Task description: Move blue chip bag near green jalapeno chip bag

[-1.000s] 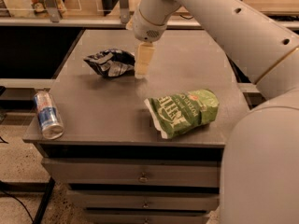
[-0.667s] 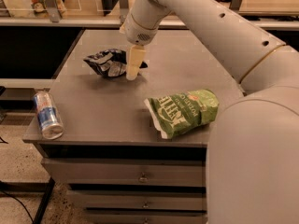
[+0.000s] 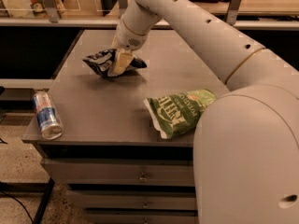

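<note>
The blue chip bag point(image 3: 98, 60) lies crumpled on the far left part of the grey table point(image 3: 103, 111). My gripper point(image 3: 118, 63) reaches down from the white arm and is right at the bag's middle, covering part of it. The green jalapeno chip bag point(image 3: 180, 111) lies near the table's front right edge, well apart from the blue bag, and is partly hidden by my arm's large white body at the right.
A blue-and-silver can point(image 3: 46, 115) lies on its side at the table's front left corner. Drawers point(image 3: 140, 176) sit below the tabletop. Shelves with items run along the back. My arm's bulk fills the right side of the view.
My gripper has moved left and down, from beside the blue chip bag's right edge to over its middle. The bags and the can have not moved.
</note>
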### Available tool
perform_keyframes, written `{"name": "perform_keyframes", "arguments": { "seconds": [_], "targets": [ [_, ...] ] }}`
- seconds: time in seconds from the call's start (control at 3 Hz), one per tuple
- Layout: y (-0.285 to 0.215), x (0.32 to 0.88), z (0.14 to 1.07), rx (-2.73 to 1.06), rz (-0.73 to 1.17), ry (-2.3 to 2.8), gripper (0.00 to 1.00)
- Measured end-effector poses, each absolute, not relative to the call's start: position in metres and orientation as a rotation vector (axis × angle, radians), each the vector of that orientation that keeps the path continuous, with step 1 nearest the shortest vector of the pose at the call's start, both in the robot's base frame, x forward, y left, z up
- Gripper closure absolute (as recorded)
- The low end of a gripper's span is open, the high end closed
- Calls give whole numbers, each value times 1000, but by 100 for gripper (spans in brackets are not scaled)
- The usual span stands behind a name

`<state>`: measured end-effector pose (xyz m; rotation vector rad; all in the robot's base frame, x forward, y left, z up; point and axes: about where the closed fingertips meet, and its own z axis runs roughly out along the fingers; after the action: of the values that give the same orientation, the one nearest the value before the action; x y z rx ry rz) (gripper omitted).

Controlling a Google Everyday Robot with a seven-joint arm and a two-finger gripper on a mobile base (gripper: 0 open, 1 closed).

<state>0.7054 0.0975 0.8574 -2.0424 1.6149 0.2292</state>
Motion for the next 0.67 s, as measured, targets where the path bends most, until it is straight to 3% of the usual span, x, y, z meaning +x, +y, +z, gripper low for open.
{"name": "perform_keyframes", "arguments": {
  "seconds": [0.33,0.67],
  "targets": [
    [104,699,857,-2043,276,1613,63],
    [96,692,861,-2028,361,1619,67]
  ]
}}
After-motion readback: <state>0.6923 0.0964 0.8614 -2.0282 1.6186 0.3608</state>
